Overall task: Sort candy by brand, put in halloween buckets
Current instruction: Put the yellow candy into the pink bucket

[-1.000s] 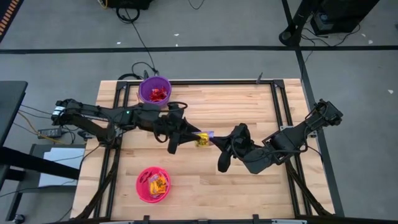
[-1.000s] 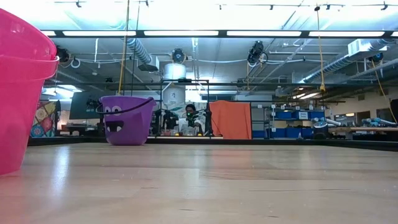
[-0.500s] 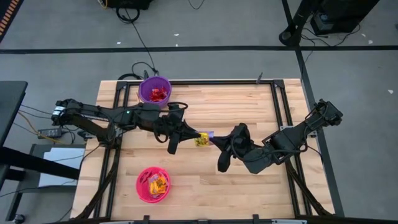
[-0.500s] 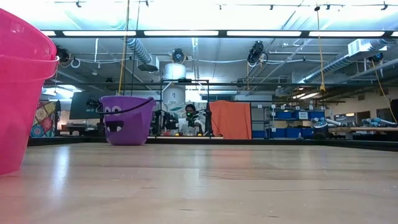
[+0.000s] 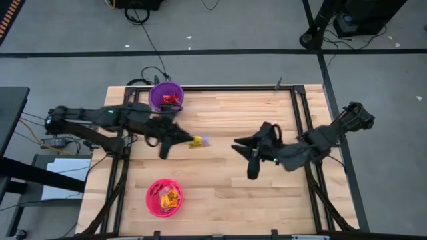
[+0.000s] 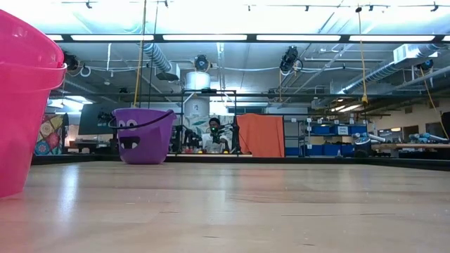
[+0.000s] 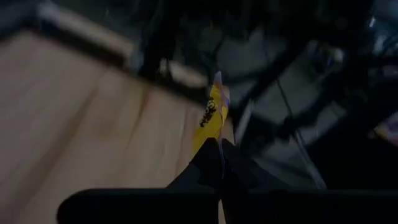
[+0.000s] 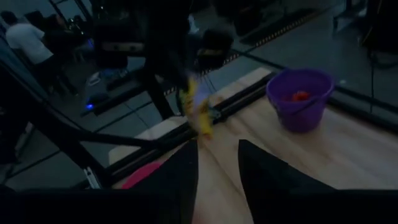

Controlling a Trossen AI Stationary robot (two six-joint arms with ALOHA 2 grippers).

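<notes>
Left pincer (image 5: 187, 141), left of centre in the high view, is clenched on one end of a small flat yellow wrapped candy packet (image 5: 197, 141), held above the wooden surface (image 5: 227, 193). Right pincer (image 5: 244, 145), right of centre, is released, holding nothing. I judge the packet light, crinkly and slippery; grip an end seam. The pink plastic bucket (image 5: 153, 205) at lower left already holds yellow packets.

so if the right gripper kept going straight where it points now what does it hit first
Probably the yellow candy packet held by the left gripper; the right gripper has open fingers aimed at it, though depth is unclear.
</notes>
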